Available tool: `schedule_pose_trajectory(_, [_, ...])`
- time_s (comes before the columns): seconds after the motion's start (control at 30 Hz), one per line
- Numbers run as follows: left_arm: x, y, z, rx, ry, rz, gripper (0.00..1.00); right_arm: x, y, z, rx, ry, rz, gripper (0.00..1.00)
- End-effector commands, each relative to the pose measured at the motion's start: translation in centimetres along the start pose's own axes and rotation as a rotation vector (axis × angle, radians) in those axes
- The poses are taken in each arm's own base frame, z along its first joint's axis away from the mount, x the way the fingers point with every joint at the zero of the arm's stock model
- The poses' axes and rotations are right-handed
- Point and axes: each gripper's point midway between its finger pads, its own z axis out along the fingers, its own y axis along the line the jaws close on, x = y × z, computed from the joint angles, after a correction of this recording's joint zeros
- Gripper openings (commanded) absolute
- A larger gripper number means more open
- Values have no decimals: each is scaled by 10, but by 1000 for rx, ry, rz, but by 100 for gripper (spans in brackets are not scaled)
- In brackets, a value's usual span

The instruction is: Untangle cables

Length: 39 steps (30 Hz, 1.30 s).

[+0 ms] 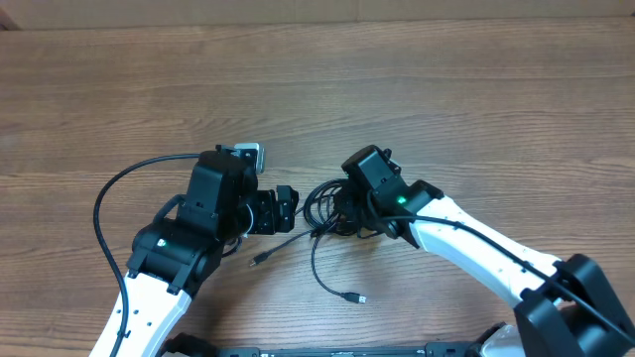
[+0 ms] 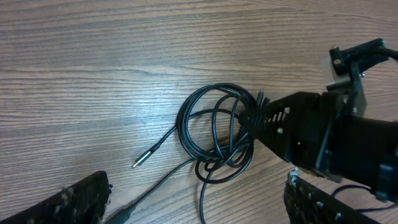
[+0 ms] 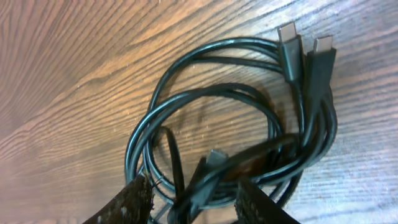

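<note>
The cables (image 1: 322, 210) are thin black wires bunched in loose loops at mid-table. Two loose ends run toward the front, one with a plug (image 1: 260, 260) and another plug (image 1: 359, 297). In the left wrist view the bundle (image 2: 214, 134) lies flat, with a small plug (image 2: 140, 163) to its left. My right gripper (image 1: 345, 203) sits on the bundle's right side. In the right wrist view its fingers (image 3: 193, 202) are closed in on several strands (image 3: 205, 99), with two plugs (image 3: 305, 46) beyond. My left gripper (image 2: 199, 208) is wide open and empty, just left of the bundle (image 1: 283, 210).
The wooden table (image 1: 446, 89) stretches out behind and to both sides. A thicker black cable (image 1: 109, 198) of the left arm loops out over the table at the left. The right arm's white link (image 1: 476, 248) crosses the front right.
</note>
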Motion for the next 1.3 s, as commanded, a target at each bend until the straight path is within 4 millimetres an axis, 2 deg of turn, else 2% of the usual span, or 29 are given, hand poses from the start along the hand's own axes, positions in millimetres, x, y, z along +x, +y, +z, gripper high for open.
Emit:
schedule_pose_trajectory(0.0, [-1,-5,0,17,4,9,89,0,-6,12,29,-10,-1,41])
schedule_pose_trajectory(0.03, [-1,-5,0,17,3,9,89,1,-7,15,35,-6,-1,39])
schedule_pose_trajectory(0.07, [-1,-5,0,17,3,9,89,1,-8,17,39,-4,0,33])
schedule_pose_trajectory(0.1, [-1,-5,0,17,3,9,89,2,-10,19,47,-1,0,12])
schedule_pose_trajectory(0.13, [-1,-5,0,17,3,9,89,2,-11,20,50,0,0,4])
schedule_pose_trajectory(0.27, [-1,-5,0,17,3,9,89,1,-9,22,40,-2,-7,4])
schedule_pose_trajectory(0.4, [-1,-5,0,16,3,10,89,6,9,21,-40,36,-113,4])
schedule_pose_trajectory(0.6, [-1,-4,0,12,3,14,91,12,18,8,-79,69,-176,4])
schedule_pose_trajectory(0.8, [-1,-3,0,7,3,13,93,6,30,-28,-122,24,-255,4])
schedule_pose_trajectory(1.03, [4,-13,0,67,31,1,96,4,51,-85,-212,-17,-321,4])
schedule_pose_trajectory(1.17, [8,-23,-1,124,55,-24,95,9,55,-107,-263,-15,-329,4])
schedule_pose_trajectory(1.27, [9,-27,-1,142,65,-56,95,13,60,-115,-296,-14,-360,4])
